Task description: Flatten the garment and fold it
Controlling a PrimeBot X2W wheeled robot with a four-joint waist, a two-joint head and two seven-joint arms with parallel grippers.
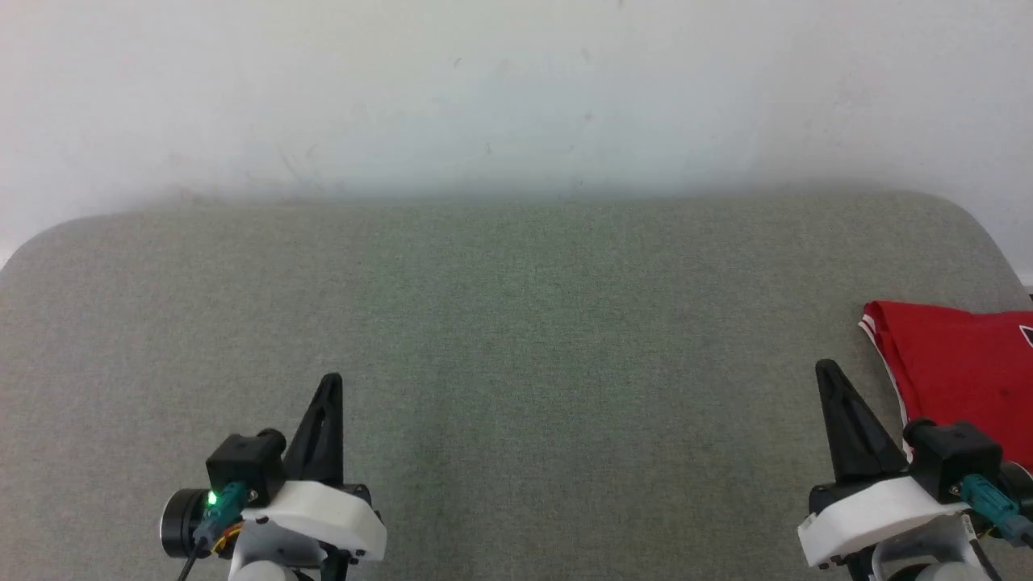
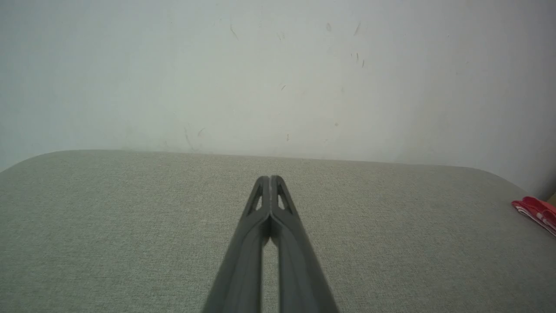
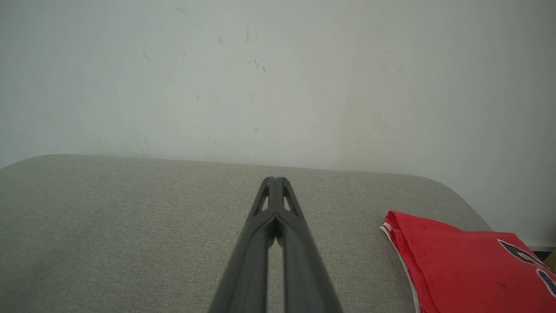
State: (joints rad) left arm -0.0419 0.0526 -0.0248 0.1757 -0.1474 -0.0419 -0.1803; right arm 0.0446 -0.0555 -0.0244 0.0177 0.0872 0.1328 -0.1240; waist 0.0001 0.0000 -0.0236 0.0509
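We held our left gripper [image 1: 331, 381] and right gripper [image 1: 825, 369], jaws closed and empty, over the grey fabric tabletop [image 1: 516, 323], apparently parked clear of the bright red jersey [image 1: 960, 363].

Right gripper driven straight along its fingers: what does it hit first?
Probably the white wall: the right gripper points over the grey surface, with the garment off to its right. Depth is unclear.
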